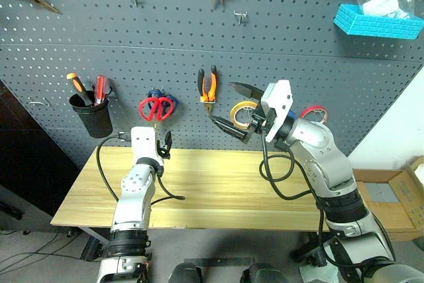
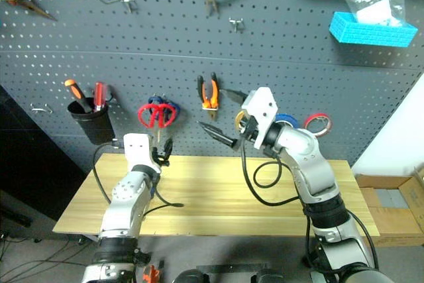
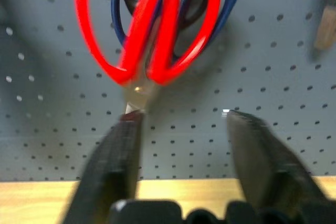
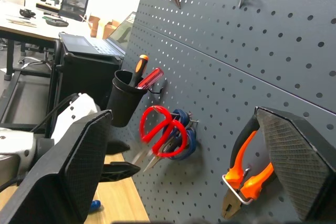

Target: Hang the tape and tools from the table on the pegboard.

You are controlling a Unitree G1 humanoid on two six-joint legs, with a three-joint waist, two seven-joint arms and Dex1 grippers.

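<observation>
Dark pegboard rose behind our table. Our left gripper stood parted below the red scissors — hung on their hook, blades between the fingers — so we judged a straight, slow retreat best. Our right gripper stood wide, empty, near the pliers.

The scissors hung on the pegboard just above the left claw, the cup to its left. The pliers hung left of the right claw, over the worktop.
</observation>
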